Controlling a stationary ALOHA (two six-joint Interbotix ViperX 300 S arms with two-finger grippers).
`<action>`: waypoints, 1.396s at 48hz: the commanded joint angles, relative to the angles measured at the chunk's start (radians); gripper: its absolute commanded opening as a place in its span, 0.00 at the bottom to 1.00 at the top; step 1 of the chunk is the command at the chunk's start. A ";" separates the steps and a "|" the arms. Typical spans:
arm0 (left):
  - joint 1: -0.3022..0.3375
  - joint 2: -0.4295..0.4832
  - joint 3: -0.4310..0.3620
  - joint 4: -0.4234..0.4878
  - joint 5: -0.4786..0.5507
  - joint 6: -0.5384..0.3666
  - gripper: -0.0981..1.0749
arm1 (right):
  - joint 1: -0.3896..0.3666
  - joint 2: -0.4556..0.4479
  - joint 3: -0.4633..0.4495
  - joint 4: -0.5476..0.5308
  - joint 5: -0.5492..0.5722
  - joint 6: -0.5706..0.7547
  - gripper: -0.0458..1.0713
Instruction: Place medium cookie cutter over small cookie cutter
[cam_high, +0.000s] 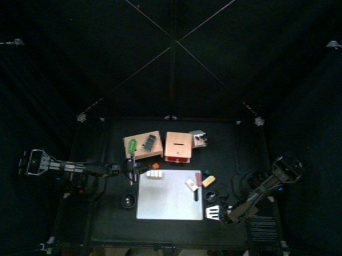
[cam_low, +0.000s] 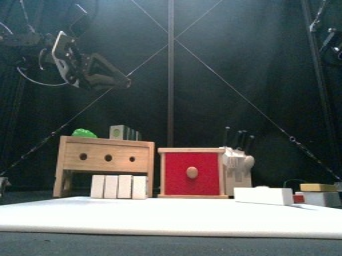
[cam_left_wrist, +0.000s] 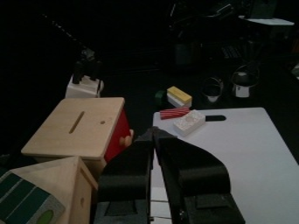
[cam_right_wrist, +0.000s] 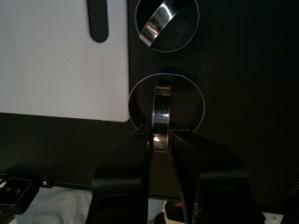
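In the right wrist view two round metal cookie cutters lie on the black table beside the white mat. The nearer, larger-looking one is the medium cookie cutter. The farther one is the small cookie cutter, cut off by the picture's edge. My right gripper is shut on the metal band across the nearer cutter, which rests on the table. From above, this gripper is at the mat's right front corner. My left gripper is shut and empty, held high at the table's left.
A red-fronted wooden box with a slot and a wooden box with holes stand at the back. A yellow block and a white block lie near the mat. A handle slot is cut in the mat.
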 joint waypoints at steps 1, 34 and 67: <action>0.003 -0.003 -0.014 -0.002 -0.003 -0.002 0.51 | 0.003 -0.028 -0.014 -0.003 0.002 -0.003 0.56; 0.005 -0.005 -0.005 -0.002 -0.003 -0.002 0.51 | -0.005 -0.189 -0.081 -0.094 0.207 -0.064 0.56; 0.005 -0.005 -0.002 -0.002 -0.003 -0.002 0.51 | -0.109 -0.224 0.020 -0.153 0.120 -0.067 0.56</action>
